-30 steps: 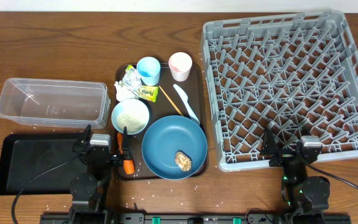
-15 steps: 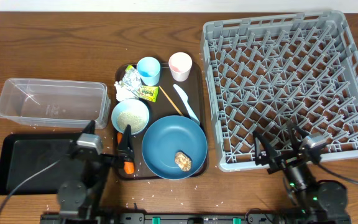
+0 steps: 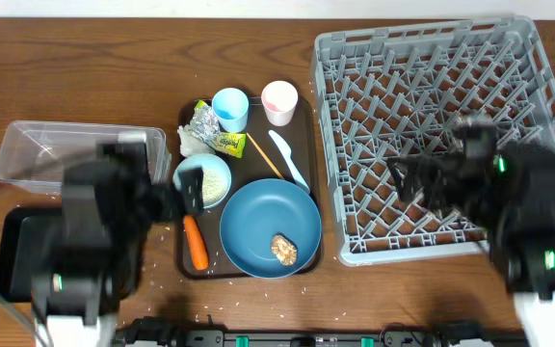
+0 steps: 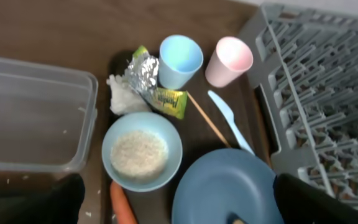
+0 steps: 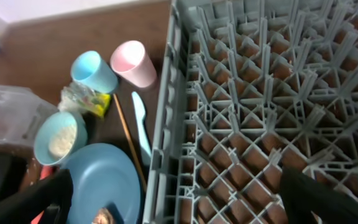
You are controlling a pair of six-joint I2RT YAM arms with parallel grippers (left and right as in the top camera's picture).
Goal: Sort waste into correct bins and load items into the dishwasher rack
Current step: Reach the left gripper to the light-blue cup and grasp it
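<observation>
Dark wooden table carries a brown serving tray at its centre. At 3 o'clock from that tray sits the grey dishwasher rack. At 9 o'clock lies the clear plastic tub, and at 8 o'clock the black tray, partly hidden under the blurred left arm.

On the serving tray, the pale-blue cup and pinkish-white cup stand upright at 12 o'clock, near each other. Crumpled silver foil, a yellow-green wrapper and a white napkin bunch together at 10 o'clock. The pale-blue bowl at 9 o'clock holds white rice. The orange carrot lies at 7 o'clock. The dark-blue plate sits at 5 o'clock with a brown food lump on it. The white plastic utensil lies at 2 o'clock beside a thin wooden stick.

The left gripper hangs above the bowl's 9 o'clock side, fingers spread wide, gripping nothing. The right gripper hangs above the rack's 9 o'clock side, likewise spread wide and empty.
</observation>
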